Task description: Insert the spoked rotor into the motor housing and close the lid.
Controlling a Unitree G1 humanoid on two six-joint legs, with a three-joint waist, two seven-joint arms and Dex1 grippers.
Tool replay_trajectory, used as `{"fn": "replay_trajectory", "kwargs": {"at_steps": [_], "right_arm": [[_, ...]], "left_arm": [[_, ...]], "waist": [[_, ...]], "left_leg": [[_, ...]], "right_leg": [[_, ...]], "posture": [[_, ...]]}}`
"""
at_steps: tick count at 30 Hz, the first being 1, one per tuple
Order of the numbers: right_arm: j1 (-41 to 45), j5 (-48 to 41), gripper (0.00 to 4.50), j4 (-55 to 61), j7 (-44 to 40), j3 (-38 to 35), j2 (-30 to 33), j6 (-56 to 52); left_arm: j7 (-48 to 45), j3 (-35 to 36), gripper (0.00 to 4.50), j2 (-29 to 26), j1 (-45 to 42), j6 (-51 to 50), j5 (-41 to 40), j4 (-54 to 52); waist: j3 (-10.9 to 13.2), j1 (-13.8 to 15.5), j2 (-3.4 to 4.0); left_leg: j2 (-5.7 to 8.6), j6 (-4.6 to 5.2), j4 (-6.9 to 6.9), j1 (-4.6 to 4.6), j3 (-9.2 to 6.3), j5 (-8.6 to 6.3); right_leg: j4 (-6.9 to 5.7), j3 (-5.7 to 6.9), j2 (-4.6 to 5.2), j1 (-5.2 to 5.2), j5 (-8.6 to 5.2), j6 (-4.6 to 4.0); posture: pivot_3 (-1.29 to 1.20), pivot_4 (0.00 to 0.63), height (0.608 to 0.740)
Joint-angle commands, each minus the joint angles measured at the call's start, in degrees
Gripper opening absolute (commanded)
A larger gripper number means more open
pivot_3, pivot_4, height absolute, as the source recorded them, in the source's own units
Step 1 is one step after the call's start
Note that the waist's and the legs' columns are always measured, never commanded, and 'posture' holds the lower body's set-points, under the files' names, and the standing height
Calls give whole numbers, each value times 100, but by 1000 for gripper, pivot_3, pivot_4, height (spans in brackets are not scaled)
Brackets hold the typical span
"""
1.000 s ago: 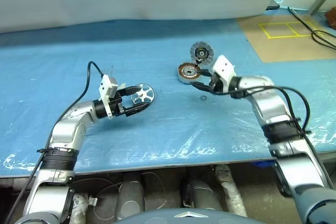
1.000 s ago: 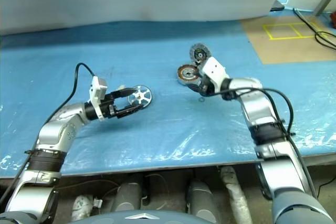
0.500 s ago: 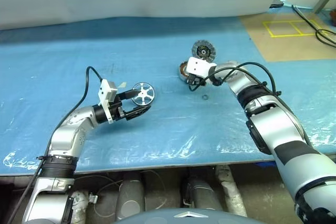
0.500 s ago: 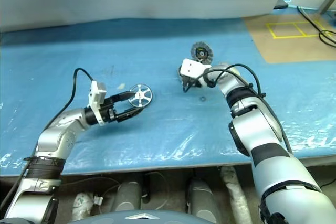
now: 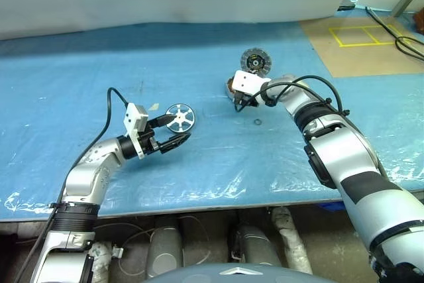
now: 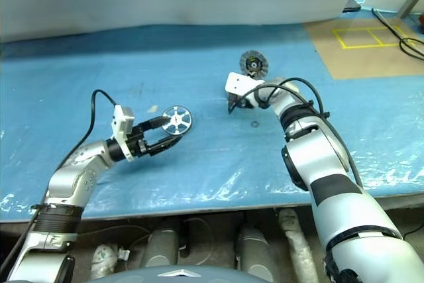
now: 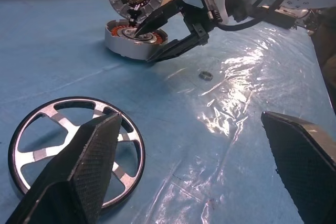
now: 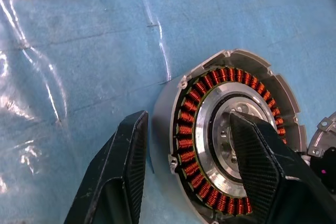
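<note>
My right gripper has swung in and dropped down to the motor housing. It is partly open and holds nothing. One finger sits outside the wall and the other over the middle, so the wall is between them. I think I am about to grab the housing wall to hold it steady.

My left gripper has hardly moved. It is wide open and empty, with the spoked rotor standing on edge on the blue desk, right at its fingertips. The rotor is not picked up yet.

The lid stands on edge just behind the housing, dark side toward me. A small ring lies on the desk near the housing.

The right wrist view shows the copper coils inside the housing up close. The left wrist view shows one finger covering part of the rotor.
</note>
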State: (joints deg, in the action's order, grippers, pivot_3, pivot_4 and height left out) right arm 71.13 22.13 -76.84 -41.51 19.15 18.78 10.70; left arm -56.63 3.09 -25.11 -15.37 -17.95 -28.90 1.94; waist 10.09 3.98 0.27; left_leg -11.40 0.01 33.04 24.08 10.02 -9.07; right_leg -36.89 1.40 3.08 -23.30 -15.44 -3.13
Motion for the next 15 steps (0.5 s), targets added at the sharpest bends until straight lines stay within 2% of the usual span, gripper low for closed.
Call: {"fn": "replay_trajectory", "kwargs": {"at_steps": [1, 4, 15], "right_arm": [[111, -105, 2567, -48, -224, -188, 44, -281], [97, -179, 2567, -30, -637, -300, 44, -395], [279, -298, 2567, 49, -429, -715, 124, -357]], "left_arm": [[26, 87, 4500, 4, -60, 105, -58, -180], [28, 94, 4500, -3, -70, 144, -26, -146], [13, 55, 4500, -19, -20, 193, 11, -120]], "waist": [[0, 10, 0], [0, 6, 0], [1, -3, 1]], "left_leg": [[0, 0, 0, 0, 0, 0], [1, 0, 2, -2, 0, 0], [-3, 0, 3, -5, 0, 0]], "right_leg": [[0, 0, 0, 1, 0, 0], [0, 0, 1, 4, 0, 0], [-4, 0, -1, 3, 0, 0]], "posture": [[0, 150, 740], [0, 150, 740], [0, 150, 740]]}}
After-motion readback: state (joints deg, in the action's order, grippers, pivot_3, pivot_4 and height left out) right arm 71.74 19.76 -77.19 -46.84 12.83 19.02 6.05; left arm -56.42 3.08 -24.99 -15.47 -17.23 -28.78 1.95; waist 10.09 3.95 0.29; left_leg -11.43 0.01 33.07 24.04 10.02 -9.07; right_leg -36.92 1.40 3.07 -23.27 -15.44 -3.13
